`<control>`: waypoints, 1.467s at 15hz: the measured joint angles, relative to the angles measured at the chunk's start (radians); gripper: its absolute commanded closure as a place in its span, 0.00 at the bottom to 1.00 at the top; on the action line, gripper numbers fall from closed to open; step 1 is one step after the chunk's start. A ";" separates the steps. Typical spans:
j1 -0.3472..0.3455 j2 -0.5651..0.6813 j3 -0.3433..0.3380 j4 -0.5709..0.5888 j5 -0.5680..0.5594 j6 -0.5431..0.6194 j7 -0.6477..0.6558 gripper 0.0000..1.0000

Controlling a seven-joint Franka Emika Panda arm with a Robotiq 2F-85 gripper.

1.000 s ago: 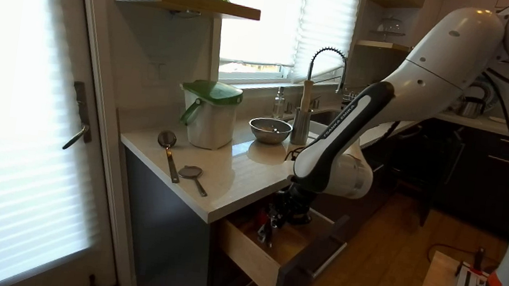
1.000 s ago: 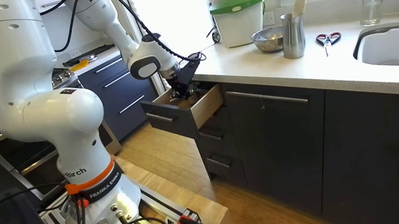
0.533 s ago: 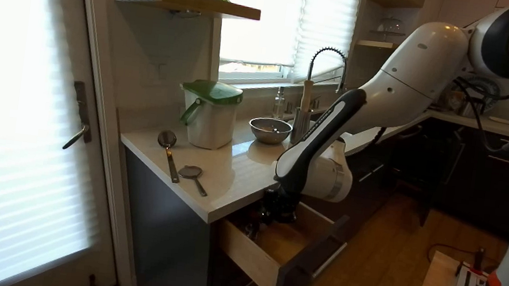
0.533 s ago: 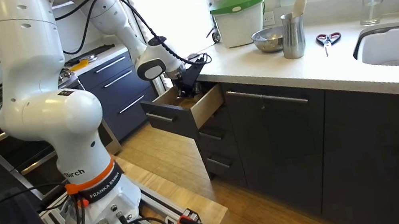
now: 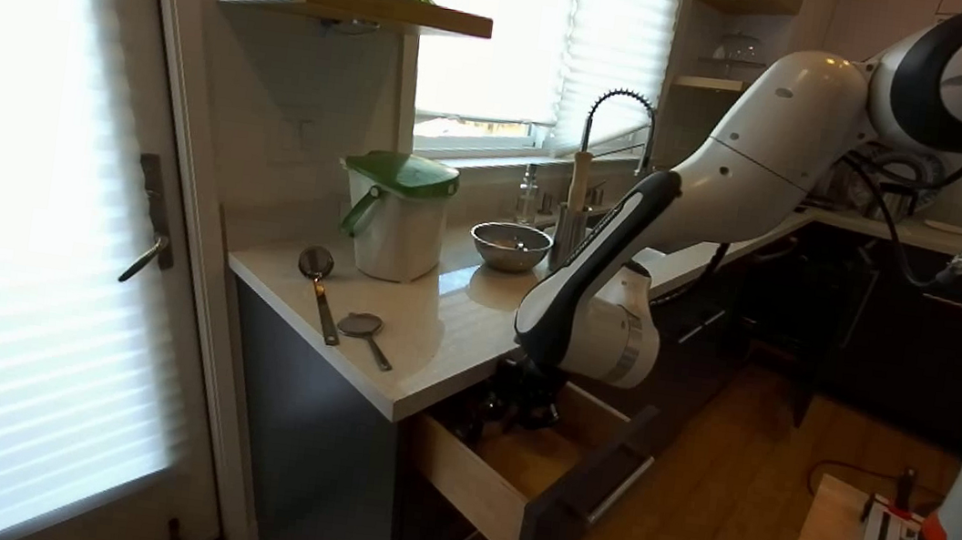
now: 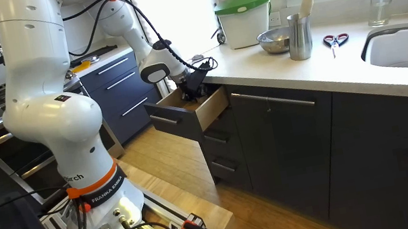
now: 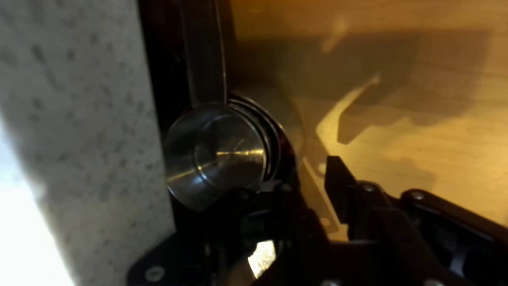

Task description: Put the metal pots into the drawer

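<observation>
The wide shiny bowl-shaped pot [image 5: 508, 255] stands on the counter in both exterior views [image 6: 272, 44]. The smaller pot [image 7: 222, 157] shows in the wrist view as nested steel cups with a flat handle, beside the counter edge and over the drawer floor. The drawer [image 5: 469, 481] is pulled open, its dark front [image 6: 176, 121] facing out. My gripper [image 7: 306, 174] is down in the drawer, close under the counter edge. Its jaws stand apart, with bare drawer floor showing between them. The left finger covers part of the cups' rim; whether it touches cannot be told.
The counter edge [image 7: 83, 127] is close at the left of the wrist view. On the counter are a green-lidded container [image 5: 399, 223], a ladle [image 5: 318, 287], a small strainer [image 5: 361, 325], a steel holder [image 6: 300, 38] and scissors [image 6: 335, 41].
My gripper has moved back within the drawer, toward the counter and the door side. The shiny piece seen at its fingers a second ago is now in shadow. The bowl has not moved.
</observation>
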 measured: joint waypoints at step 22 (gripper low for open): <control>-0.468 -0.380 0.312 -0.214 0.135 -0.256 -0.370 0.00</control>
